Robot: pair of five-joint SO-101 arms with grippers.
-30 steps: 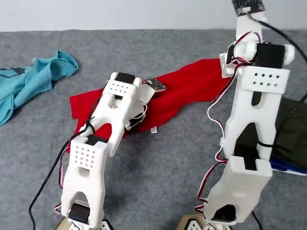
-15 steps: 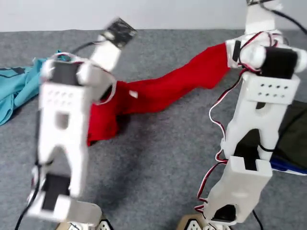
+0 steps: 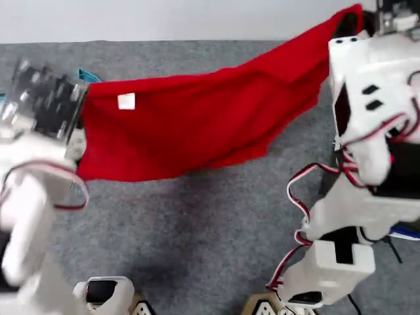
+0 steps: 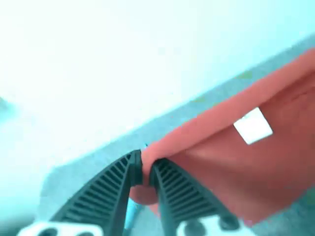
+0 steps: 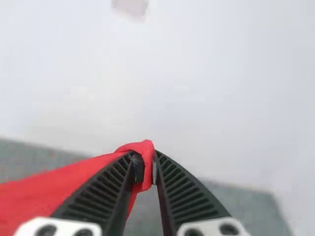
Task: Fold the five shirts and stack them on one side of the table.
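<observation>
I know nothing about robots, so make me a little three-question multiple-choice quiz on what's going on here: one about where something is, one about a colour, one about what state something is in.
1. Where is the red shirt?
A. Folded in a stack.
B. Stretched between the left gripper and the right gripper.
C. Crumpled and untouched.

2. What colour is the small tag on it?
A. White.
B. Black.
C. Yellow.

3. What are the right gripper's fingers doing?
A. Spread wide open.
B. Shut on nothing.
C. Shut on a corner of the shirt.

Answers:
1 B, each wrist view shows fingers pinching red cloth.
2 A, it shows white against the red in the high view.
3 C, red cloth bunches between its closed fingers.
</observation>
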